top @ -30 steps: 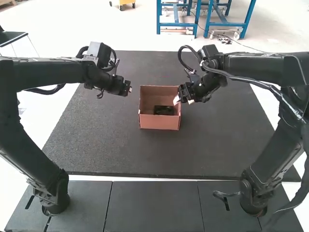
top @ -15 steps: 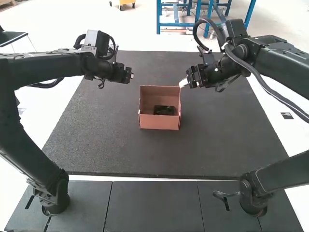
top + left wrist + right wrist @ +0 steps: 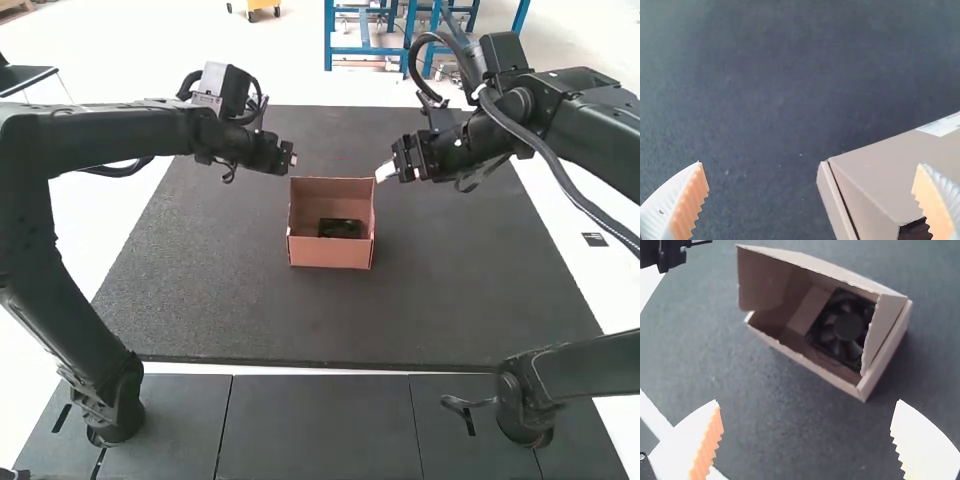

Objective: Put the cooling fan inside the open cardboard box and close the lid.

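Observation:
The cardboard box (image 3: 331,222) stands open on the middle of the black mat, its lid flap upright along the far side. The black cooling fan (image 3: 340,227) lies inside it, seen face-up in the right wrist view as fan (image 3: 844,336) within the box (image 3: 790,315). My left gripper (image 3: 287,160) hovers open just beyond the box's far left corner; the box's corner (image 3: 875,185) sits between its fingers' span. My right gripper (image 3: 384,172) hangs open above the box's far right corner, nothing between its fingers.
The black mat (image 3: 200,280) covers the table with free room on all sides of the box. Its pale edge strip (image 3: 70,240) shows at the left. The left arm's gripper (image 3: 670,252) shows far off in the right wrist view.
Both arms have shifted. The left gripper moved right and up toward the box's far left corner. The right gripper rose from the box's right wall to above its far right corner.

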